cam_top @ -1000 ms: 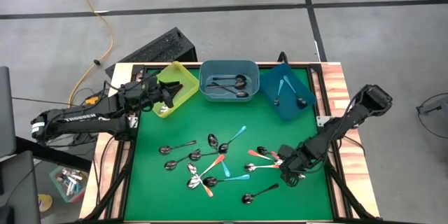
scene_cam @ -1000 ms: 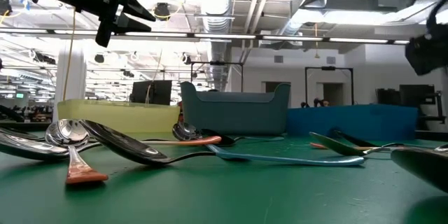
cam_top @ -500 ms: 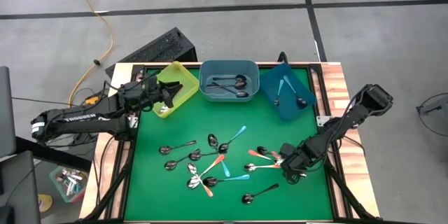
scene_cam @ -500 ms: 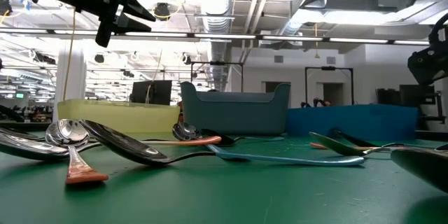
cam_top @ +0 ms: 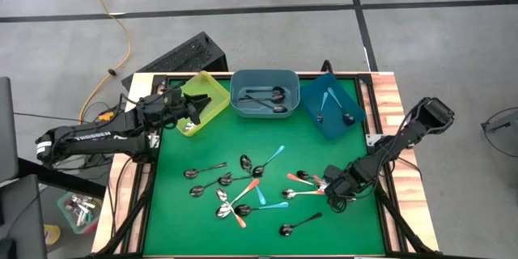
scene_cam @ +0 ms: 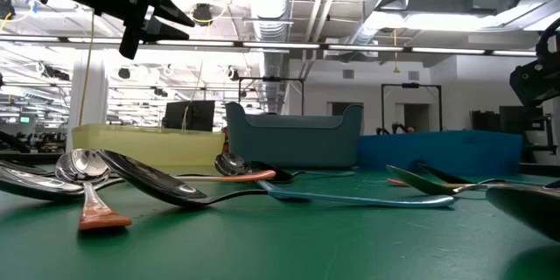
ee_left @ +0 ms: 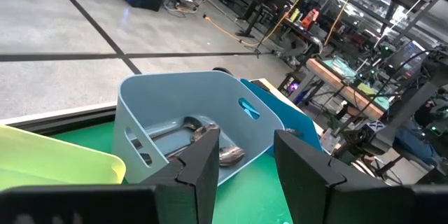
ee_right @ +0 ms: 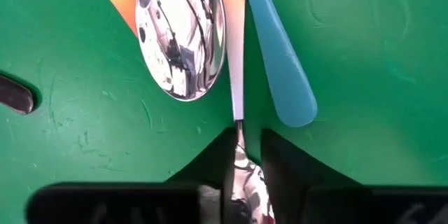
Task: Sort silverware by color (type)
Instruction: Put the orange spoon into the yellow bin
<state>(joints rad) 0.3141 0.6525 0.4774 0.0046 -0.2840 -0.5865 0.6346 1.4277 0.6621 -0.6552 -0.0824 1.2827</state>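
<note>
Several spoons [cam_top: 243, 188] with orange, teal or dark metal handles lie scattered flat on the green mat. My right gripper [cam_top: 329, 189] is low over the group's right end, closing on an orange-handled spoon [ee_right: 234, 56]. A shiny bowl [ee_right: 180, 35] and a teal handle [ee_right: 280, 70] lie on either side of that handle. My left gripper [ee_left: 245, 161] is open and holds nothing. It hangs above the yellow bin [cam_top: 198, 101], facing the grey-blue bin [ee_left: 182, 112]. My right gripper is about to pinch the orange-handled spoon between its two fingers at the thin metal neck [ee_right: 238, 127], where the orange handle ends. The fingers [ee_right: 210, 157] come from above and lie on either side of the neck, along the spoon. The handle still lies flat on the mat.
Three bins stand along the far edge: yellow, grey-blue [cam_top: 265, 93] holding dark metal spoons, and blue [cam_top: 332, 107] holding teal spoons. A lone dark spoon [cam_top: 298, 225] lies near the mat's near edge. Bare mat [cam_top: 178, 218] shows to the near left.
My right gripper has come down toward the spoons on the mat, as the low view shows, and then kept still. The left arm has not moved.
</note>
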